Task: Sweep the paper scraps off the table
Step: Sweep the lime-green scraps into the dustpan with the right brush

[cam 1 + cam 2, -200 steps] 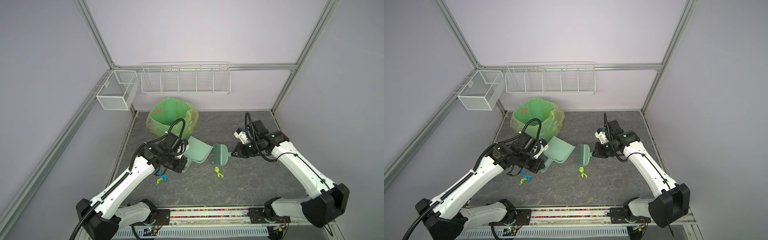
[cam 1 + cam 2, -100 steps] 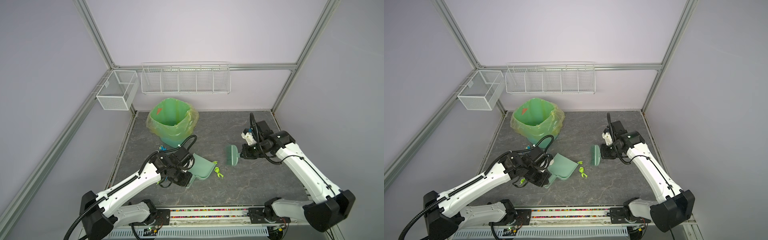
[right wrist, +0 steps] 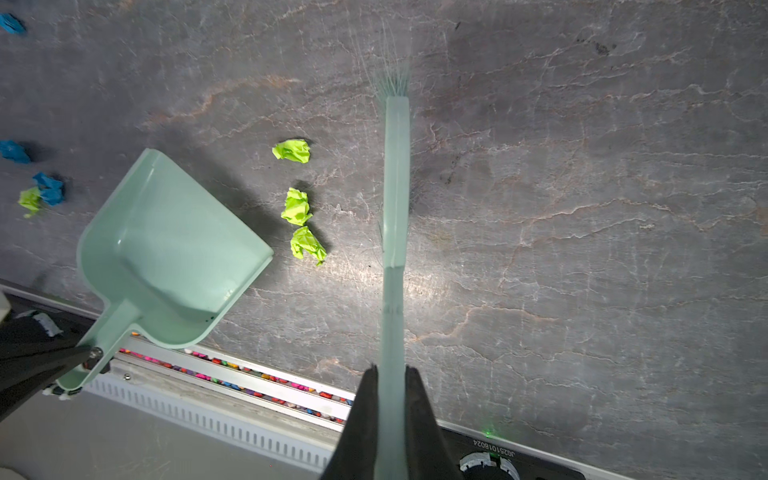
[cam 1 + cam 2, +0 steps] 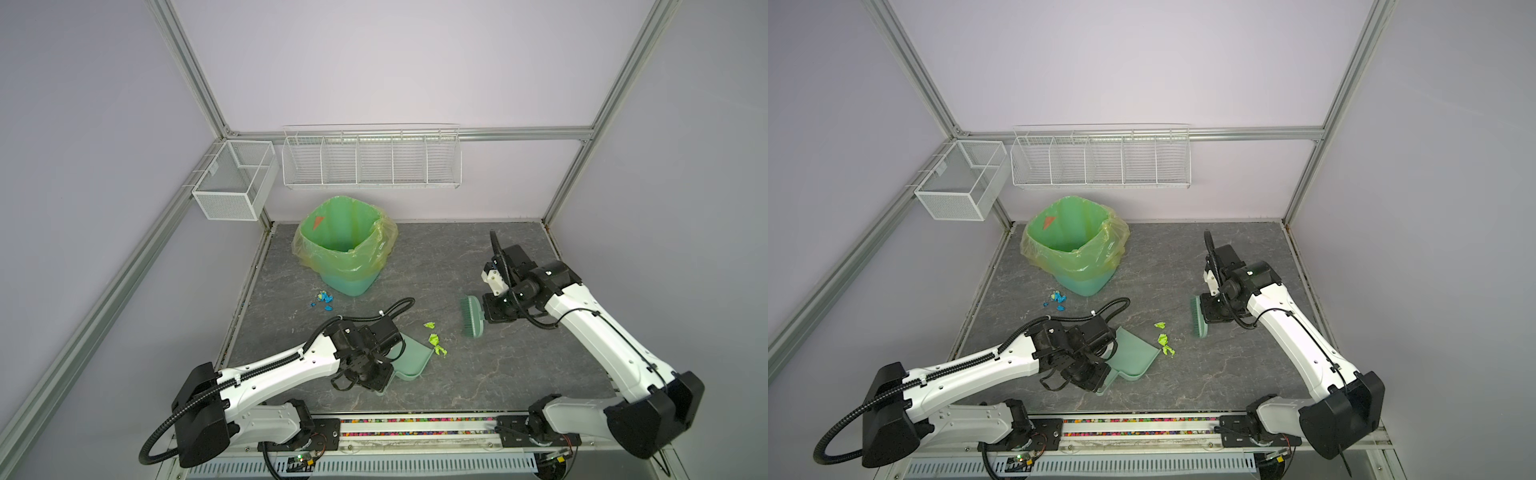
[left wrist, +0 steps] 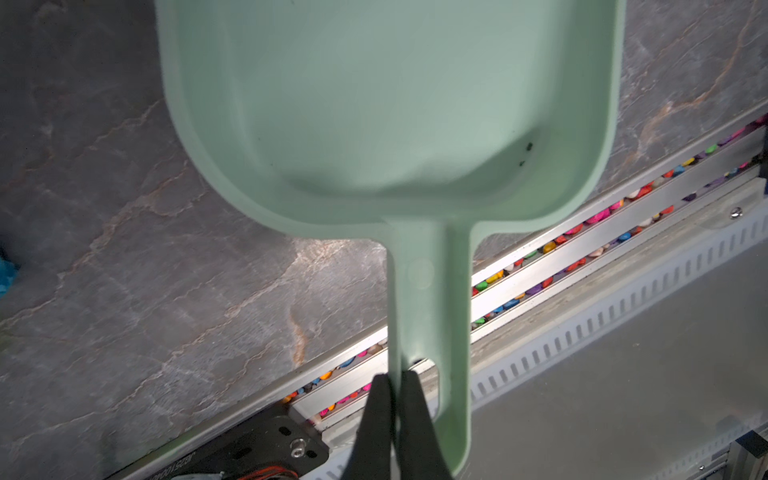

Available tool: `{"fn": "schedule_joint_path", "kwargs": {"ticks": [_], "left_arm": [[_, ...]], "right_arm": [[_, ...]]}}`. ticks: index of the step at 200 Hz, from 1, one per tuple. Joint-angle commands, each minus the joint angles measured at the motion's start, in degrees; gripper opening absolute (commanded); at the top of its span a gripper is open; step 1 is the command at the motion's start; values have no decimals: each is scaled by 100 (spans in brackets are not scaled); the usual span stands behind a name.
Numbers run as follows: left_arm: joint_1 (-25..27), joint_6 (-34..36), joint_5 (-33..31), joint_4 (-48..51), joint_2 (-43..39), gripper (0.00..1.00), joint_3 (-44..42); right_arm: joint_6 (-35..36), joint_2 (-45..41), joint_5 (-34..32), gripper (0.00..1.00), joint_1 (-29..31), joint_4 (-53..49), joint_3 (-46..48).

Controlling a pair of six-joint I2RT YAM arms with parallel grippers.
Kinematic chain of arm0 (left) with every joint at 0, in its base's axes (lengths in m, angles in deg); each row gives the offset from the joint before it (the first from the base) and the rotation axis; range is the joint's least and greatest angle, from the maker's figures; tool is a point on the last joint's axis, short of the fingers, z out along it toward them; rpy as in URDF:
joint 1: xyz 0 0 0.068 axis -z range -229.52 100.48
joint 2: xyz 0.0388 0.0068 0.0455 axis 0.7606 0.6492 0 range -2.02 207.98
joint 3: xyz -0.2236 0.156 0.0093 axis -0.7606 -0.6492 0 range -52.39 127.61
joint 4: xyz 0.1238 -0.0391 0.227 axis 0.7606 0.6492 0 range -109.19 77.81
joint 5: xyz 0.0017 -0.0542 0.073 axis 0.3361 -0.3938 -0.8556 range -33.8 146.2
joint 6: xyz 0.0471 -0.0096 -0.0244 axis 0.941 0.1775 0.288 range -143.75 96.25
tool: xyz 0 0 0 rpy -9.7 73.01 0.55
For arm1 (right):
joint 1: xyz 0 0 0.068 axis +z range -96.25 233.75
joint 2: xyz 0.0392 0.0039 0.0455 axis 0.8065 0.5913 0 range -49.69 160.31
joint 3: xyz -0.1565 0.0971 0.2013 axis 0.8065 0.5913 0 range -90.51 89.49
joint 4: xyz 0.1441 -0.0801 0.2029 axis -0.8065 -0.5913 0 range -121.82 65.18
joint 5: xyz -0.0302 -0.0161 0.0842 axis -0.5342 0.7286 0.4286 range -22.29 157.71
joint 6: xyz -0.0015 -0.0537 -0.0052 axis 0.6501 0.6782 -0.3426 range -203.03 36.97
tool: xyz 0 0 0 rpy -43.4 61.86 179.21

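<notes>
left claw (image 5: 392, 397) clamps the dustpan (image 4: 409, 356) handle, right claw (image 3: 390, 376) clamps the brush (image 4: 473, 318); green scraps (image 4: 434, 340) sit on the desk (image 4: 478, 374) between them, just off the pan lip, so a skewed stroke may flick them past, and the blue scraps (image 4: 325, 297) by the bin (image 4: 347, 282) could get missed.

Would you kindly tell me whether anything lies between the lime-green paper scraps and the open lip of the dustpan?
Nothing visible does. The three lime-green scraps lie on bare table between the dustpan lip and the brush, with only open surface in the gap.
</notes>
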Motion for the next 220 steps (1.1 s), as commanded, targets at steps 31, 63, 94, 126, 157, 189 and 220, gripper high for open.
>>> {"fn": "schedule_joint_path", "kwargs": {"ticks": [31, 63, 94, 126, 157, 189, 220], "left_arm": [[53, 79, -48, 132, 286, 0, -93], [119, 77, -39, 0, 400, 0, -67], [121, 128, 1, -123, 509, 0, 23], [119, 217, -46, -157, 623, 0, 73], [120, 196, -6, -313, 649, 0, 16], [127, 222, 7, -366, 699, 0, 22], [121, 219, 54, -422, 722, 0, -4]], "right_arm": [[-40, 111, -233, 7, 358, -21, 153], [-119, 268, -212, 7, 591, 96, 245], [-197, 428, -175, 7, 850, 171, 191], [-392, 511, 121, 7, 1237, 453, 152], [-577, 526, 463, 7, 1570, 773, 66], [-716, 514, 1007, 7, 1826, 995, -109], [-905, 298, 1511, 7, 2007, 1366, -133]]}}
